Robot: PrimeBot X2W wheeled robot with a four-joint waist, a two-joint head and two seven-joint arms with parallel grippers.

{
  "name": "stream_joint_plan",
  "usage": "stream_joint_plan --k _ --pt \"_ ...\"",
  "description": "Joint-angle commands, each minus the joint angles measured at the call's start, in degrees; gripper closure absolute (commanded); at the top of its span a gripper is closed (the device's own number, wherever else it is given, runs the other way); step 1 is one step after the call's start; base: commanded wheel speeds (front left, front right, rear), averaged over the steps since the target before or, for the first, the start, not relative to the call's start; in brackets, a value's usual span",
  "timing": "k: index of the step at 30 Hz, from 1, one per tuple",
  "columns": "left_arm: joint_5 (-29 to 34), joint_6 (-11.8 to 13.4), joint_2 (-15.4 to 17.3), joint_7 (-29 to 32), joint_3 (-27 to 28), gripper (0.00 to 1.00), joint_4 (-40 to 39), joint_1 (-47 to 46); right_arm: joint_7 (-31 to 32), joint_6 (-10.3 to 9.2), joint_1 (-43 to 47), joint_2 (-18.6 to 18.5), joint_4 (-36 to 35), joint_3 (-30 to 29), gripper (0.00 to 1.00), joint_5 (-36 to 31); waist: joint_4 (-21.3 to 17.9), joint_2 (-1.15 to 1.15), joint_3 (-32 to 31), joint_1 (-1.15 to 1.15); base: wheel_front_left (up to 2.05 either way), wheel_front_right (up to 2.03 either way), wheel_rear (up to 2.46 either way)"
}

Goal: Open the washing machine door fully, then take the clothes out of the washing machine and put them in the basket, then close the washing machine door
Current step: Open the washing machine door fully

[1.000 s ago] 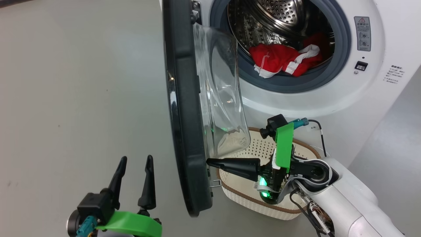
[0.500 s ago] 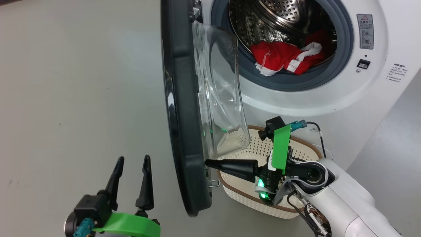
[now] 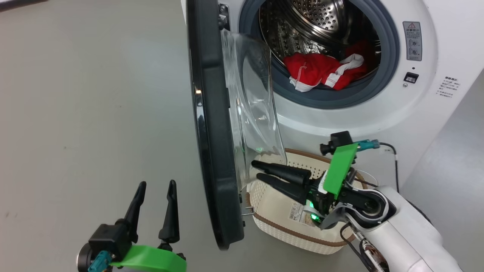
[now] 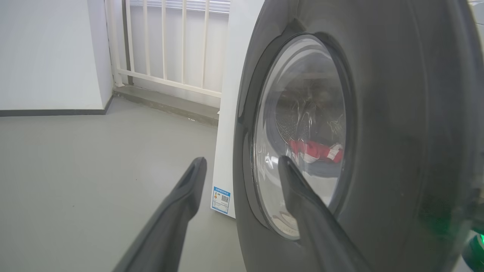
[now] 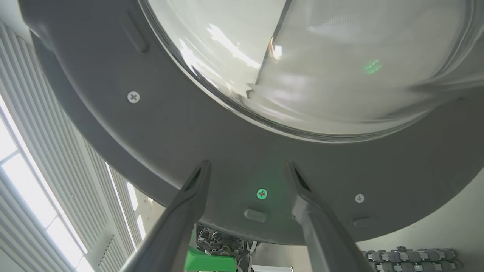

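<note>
Left tool (image 3: 157,182) and right tool (image 3: 256,169) both spread, empty, one door (image 3: 213,151) open, one basket (image 3: 283,240), maybe two red clothes (image 3: 314,70)

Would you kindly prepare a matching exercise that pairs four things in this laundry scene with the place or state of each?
Things:
1. clothes
2. basket
3. washing machine door
4. right gripper

Places or states:
A. open, fingers over the basket
B. swung out, seen edge-on in the head view
C. lying in the drum
D. on the floor before the washing machine

Pairs: 1-C, 2-D, 3-B, 4-A
</note>
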Motion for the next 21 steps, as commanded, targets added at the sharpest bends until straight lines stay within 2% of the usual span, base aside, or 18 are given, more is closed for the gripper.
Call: stream_joint_plan --k 1,5,9,16,21 --pt "0.58 -0.29 0.71 -0.35 1.84 0.00 -1.31 -0.83 -2.63 0.05 0.90 -0.35 -3.61 -0.98 0.00 -2.13 -0.12 0.00 -0.12 0.00 0.00 0.00 0.00" --pt "-0.04 -0.22 0.68 -0.35 2.51 0.00 -2.29 -0.60 -9.32 0.05 3.97 -2.31 -9.75 -2.30 0.00 -7.78 -0.20 0.00 -0.23 0.00 0.00 0.00 0.00" --pt "-0.16 -0.22 0.65 -0.35 2.82 0.00 -3.09 -0.07 -17.49 0.05 7.43 -4.66 -14.35 -1.84 0.00 -16.23 -0.34 0.00 -0.60 0.00 0.00 0.00 0.00" --pt "-0.72 -0.41 0.63 -0.35 3.32 0.00 -3.82 0.49 -27.52 0.05 11.65 -6.86 -18.16 0.19 0.00 -26.70 -0.74 0.00 -1.08 0.00 0.00 0.00 0.00" --pt "-0.48 -0.01 0.61 -0.35 3.54 0.00 -4.56 0.86 -37.72 0.05 13.21 -8.50 -18.12 1.52 0.00 -37.08 -1.21 0.00 -1.18 0.00 0.00 0.00 0.00"
